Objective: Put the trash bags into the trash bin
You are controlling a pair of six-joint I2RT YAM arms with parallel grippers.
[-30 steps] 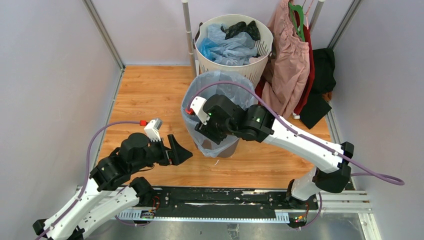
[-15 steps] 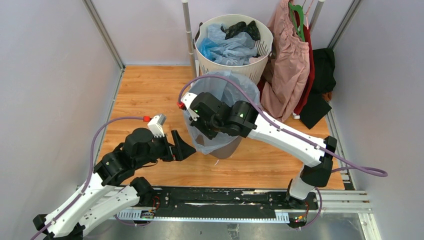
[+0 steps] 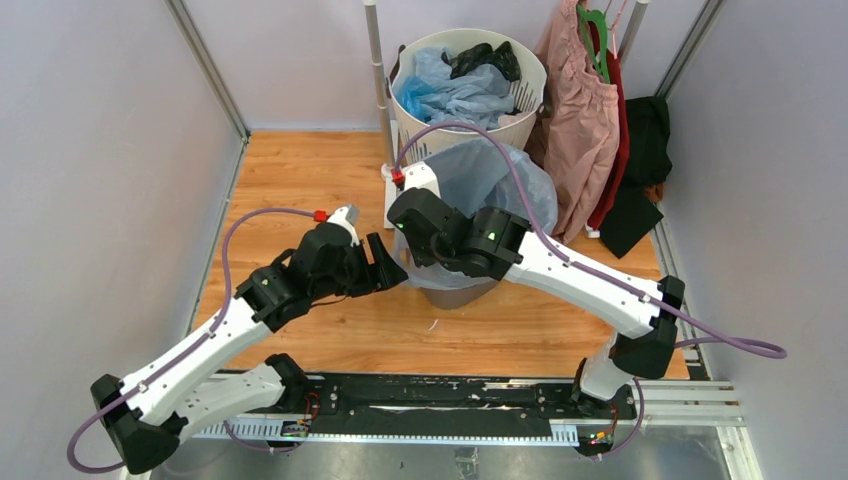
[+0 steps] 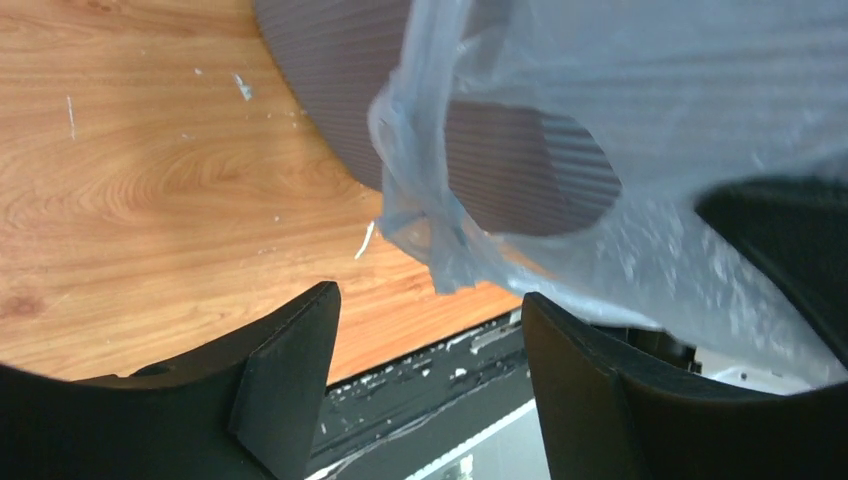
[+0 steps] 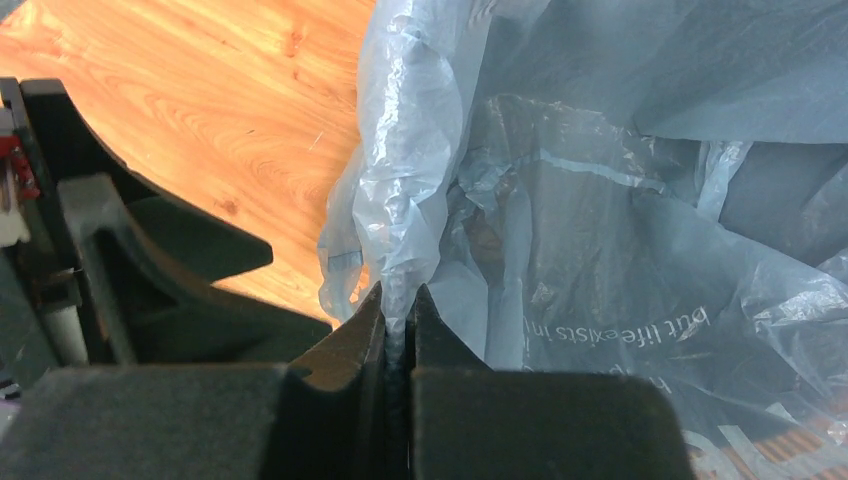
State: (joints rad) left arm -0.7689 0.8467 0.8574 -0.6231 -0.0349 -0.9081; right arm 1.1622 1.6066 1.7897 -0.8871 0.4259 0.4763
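The blue trash bag (image 3: 487, 178) and the right arm (image 3: 560, 268) cover most of the trash bin (image 3: 463, 294), so its inside cannot be seen. The left wrist view cuts the bin off at the top. The words (image 5: 620, 326) on the bag are partly folded away

Left arm (image 3: 200, 345): stretched from lower left toward frame centre.
Left gripper (image 4: 430, 310): jaws standing apart.
Right arm (image 3: 580, 277): reaching from lower right to centre.
Right gripper (image 5: 400, 300): jaws pressed together.
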